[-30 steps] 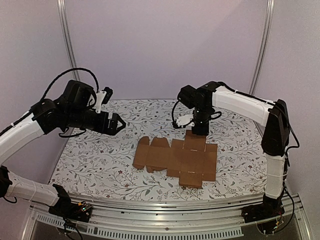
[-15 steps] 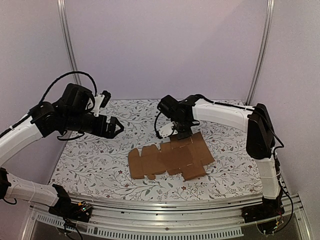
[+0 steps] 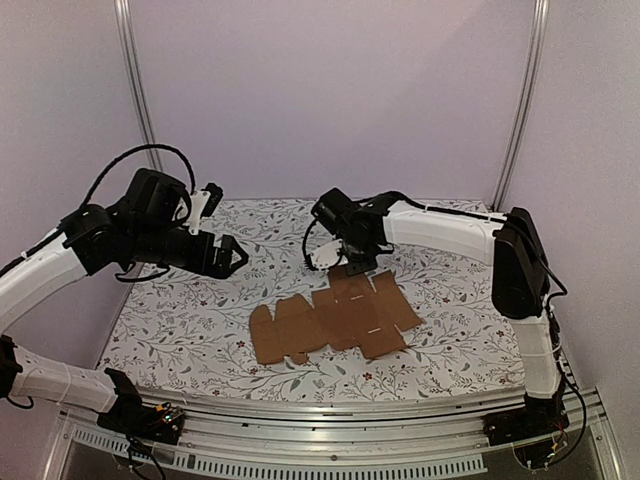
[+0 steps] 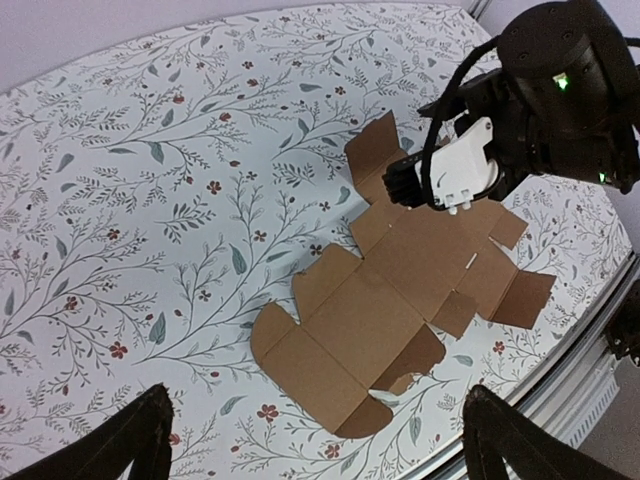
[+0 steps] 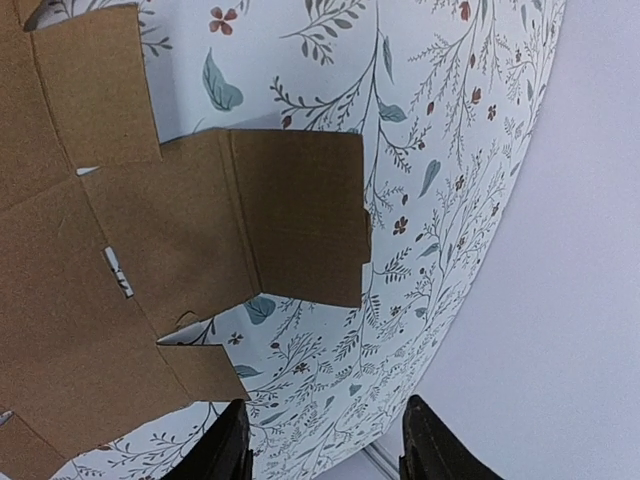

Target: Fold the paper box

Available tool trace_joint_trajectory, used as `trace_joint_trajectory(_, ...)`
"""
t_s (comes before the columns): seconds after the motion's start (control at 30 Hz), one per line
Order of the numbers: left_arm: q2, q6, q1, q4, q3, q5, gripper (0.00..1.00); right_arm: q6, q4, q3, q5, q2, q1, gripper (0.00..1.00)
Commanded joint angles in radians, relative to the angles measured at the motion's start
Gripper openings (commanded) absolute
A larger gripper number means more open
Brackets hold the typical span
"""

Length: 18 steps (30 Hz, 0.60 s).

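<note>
- The floral counter carried the box, a flat, unfolded cardboard sheet lying near its middle.
- The left claw hovered spread wide, well apart from the box on its left side.
- The right claw hung by the box's far flap, parted and pinching nothing.

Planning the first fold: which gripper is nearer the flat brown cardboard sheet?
Right. The right gripper hangs above the flat brown cardboard sheet, at its far flap; the left gripper hovers to its left.
</note>
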Motion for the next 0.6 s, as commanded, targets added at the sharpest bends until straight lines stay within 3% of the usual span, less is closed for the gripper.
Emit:
trace_joint_trajectory(0.0,0.042,0.028,-0.004,0.027,0.009,0.006,1.00,0.141,0.011,-0.065,-0.024,-0.121,-0.038,0.54)
trace_joint_trajectory(0.27,0.185,0.106,-0.004,0.103,0.091,0.096,0.99,0.381,0.028,-0.255,-0.047,-0.353,-0.084,0.71)
trace_joint_trajectory(0.43,0.284,0.166,-0.004,0.155,0.140,0.134,1.00,0.580,0.007,-0.316,-0.053,-0.504,-0.117,0.98)
trace_joint_trajectory(0.57,0.383,0.222,-0.004,0.161,0.198,0.157,1.00,0.756,-0.013,-0.357,-0.124,-0.620,-0.163,0.99)
